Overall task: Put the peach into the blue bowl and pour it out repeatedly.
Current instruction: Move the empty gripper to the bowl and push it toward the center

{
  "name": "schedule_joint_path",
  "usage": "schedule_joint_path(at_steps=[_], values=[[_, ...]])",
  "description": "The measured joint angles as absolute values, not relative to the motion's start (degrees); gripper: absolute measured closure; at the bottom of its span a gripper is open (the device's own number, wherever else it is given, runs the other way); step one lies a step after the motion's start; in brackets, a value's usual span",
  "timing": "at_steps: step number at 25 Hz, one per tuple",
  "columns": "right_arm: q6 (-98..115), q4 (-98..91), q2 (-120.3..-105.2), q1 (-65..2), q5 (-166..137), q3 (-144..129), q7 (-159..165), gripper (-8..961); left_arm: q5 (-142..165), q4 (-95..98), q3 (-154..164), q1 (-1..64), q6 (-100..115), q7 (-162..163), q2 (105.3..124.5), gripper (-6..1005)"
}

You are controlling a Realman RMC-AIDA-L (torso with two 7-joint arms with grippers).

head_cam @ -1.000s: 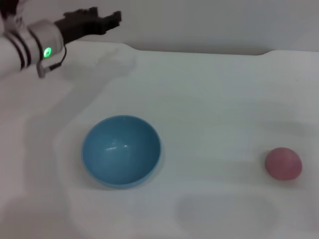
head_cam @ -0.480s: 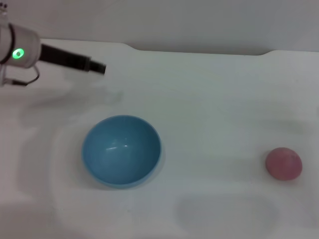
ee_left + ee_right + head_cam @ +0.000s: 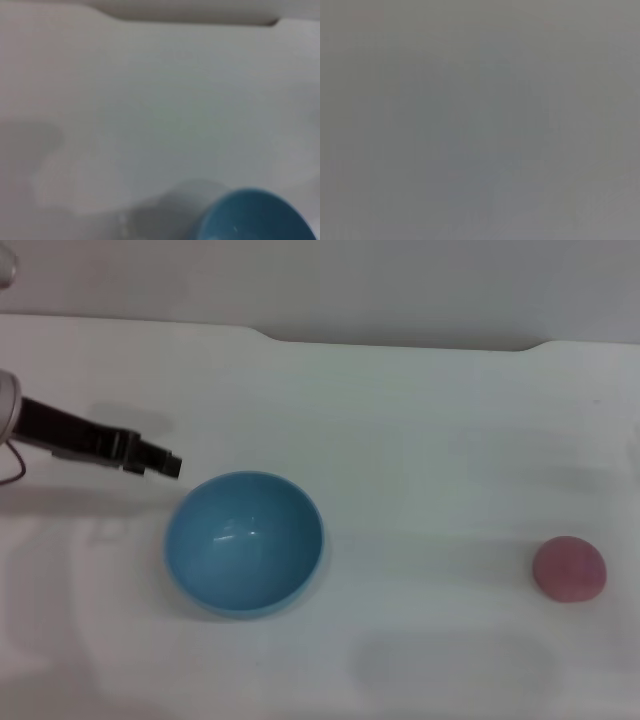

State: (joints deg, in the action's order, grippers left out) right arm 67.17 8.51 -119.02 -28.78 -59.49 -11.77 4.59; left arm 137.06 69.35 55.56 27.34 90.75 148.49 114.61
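Peach (image 3: 569, 568) sat at the lower right of my head view, alone on the white table (image 3: 420, 440), with its underside and any stem mark too soft for me to make out. Well apart from it, left of centre, stood the blue bowl (image 3: 244, 542), upright, with nothing in it that I could see.

My left gripper (image 3: 165, 462) reached in from the left edge of that frame, its dark tip just beside the bowl's upper-left rim — I could not tell whether it touched, or hung above the table. The arm behind it was cut off by the frame edge. I saw the tip only as one narrow dark bar, so I could not tell whether the jaws stood apart or together. The peach lay far across the frame from them, nowhere near their reach.

From the left wrist view I got only the bowl's rim (image 3: 255, 215), cropped at the lower right corner, and bare table beyond; the peach did not show there. My right wrist view gave a flat grey blur — nothing readable — and the right gripper appeared in no frame.
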Motion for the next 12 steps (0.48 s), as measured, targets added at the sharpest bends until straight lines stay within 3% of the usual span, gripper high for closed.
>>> schedule_joint_path(at_steps=[5, 12], values=[[65.52, 7.81, -119.00, -29.62, -59.50, -11.78, 4.46, 273, 137.93, 69.42, 56.03, 27.29, 93.85, 148.60, 115.06, 496], [65.47, 7.64, -119.00, -29.74, -59.50, -11.78, 4.43, 273, 140.21, 68.81, 56.14, 28.92, 93.50, 148.74, 117.07, 497]])
